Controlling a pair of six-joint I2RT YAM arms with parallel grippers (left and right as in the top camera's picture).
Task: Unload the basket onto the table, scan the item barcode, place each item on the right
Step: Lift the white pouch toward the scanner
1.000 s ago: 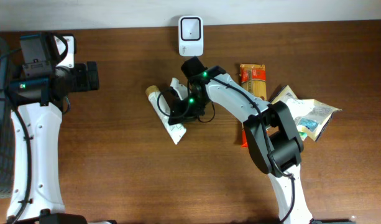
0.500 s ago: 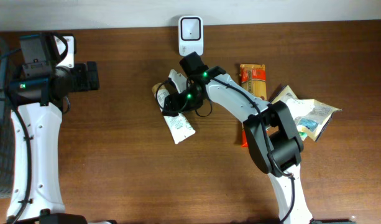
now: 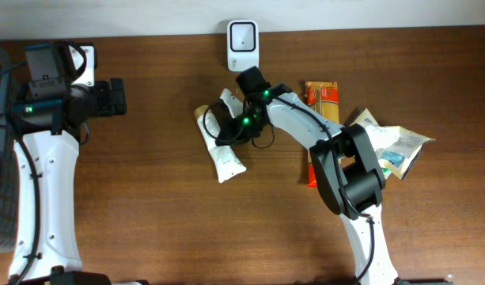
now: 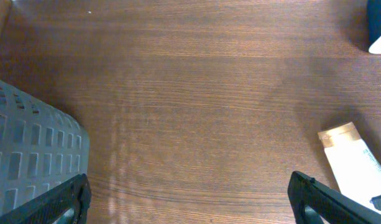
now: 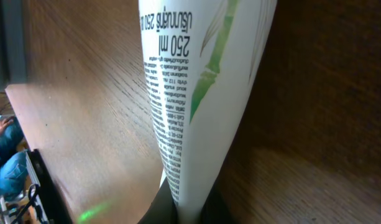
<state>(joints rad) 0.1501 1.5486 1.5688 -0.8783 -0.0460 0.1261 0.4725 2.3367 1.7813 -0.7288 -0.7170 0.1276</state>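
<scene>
The item is a white tube (image 3: 225, 161) with green leaf print and black text, lying on the wooden table left of centre. My right gripper (image 3: 231, 131) is shut on its upper half. In the right wrist view the tube (image 5: 196, 93) runs up from between the dark jaws of the right gripper (image 5: 191, 206), which pinch it near its middle. The white barcode scanner (image 3: 242, 45) stands at the table's back edge, just above the gripper. My left gripper (image 3: 115, 99) stays far left, open and empty; the left gripper (image 4: 190, 202) has bare wood below it, with the tube (image 4: 357, 165) at lower right.
An orange pasta packet (image 3: 321, 98) lies partly under the right arm, and a crinkled pouch (image 3: 388, 144) lies right of the arm. A grey slotted basket (image 4: 28, 155) stands at the table's left edge. A corner of the scanner (image 4: 380, 28) shows at upper right.
The right gripper's jaws closed further on the tube. The tube's upper end swung slightly right, toward the scanner. The left arm has not moved.
</scene>
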